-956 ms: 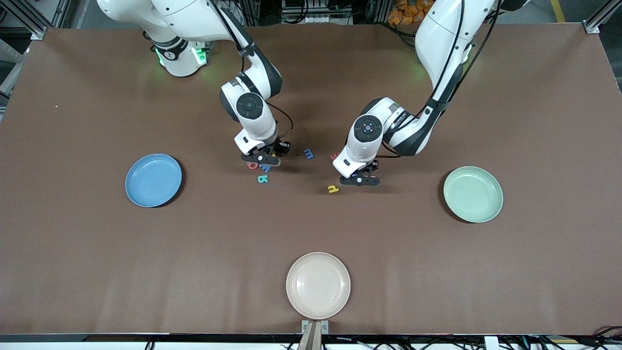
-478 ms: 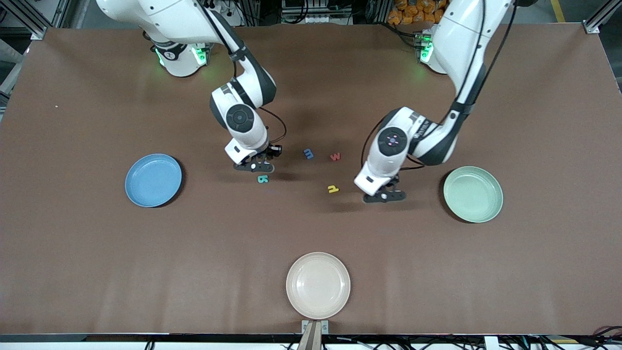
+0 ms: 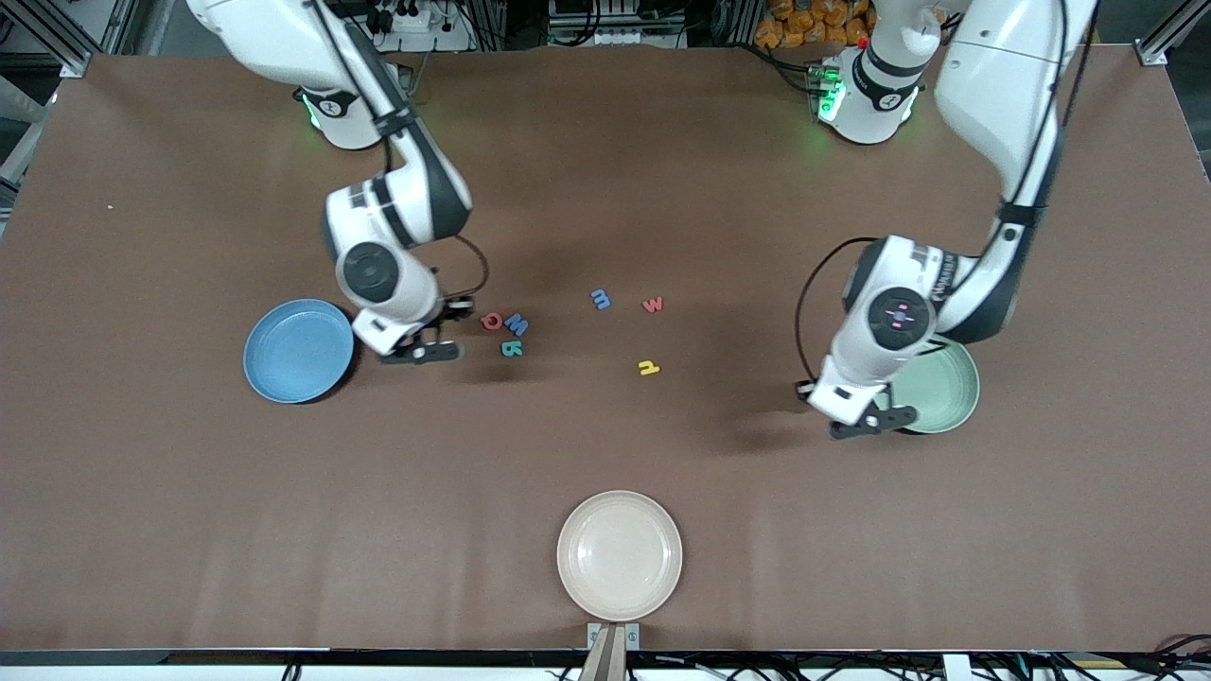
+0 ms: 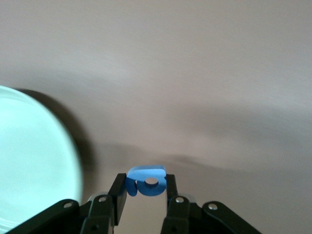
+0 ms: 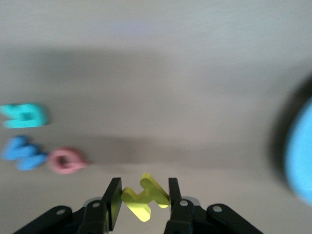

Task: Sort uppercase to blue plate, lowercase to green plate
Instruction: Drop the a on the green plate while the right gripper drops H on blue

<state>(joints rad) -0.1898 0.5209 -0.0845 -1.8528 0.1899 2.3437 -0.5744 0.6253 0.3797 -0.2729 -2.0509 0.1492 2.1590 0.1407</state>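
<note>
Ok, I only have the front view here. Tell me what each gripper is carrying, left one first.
Observer: The left gripper is shut on the blue a, pinched between its fingers.
Operator: Say where it is relative to the green plate.
Observer: In the left wrist view the green plate lies off to one side of the letter, which hangs over bare table, not over the plate.
Operator: Now the right one.
Observer: The right gripper is shut on the yellow H, held tilted. The blue plate shows at that view's edge, so the letter is not over it either.
</note>
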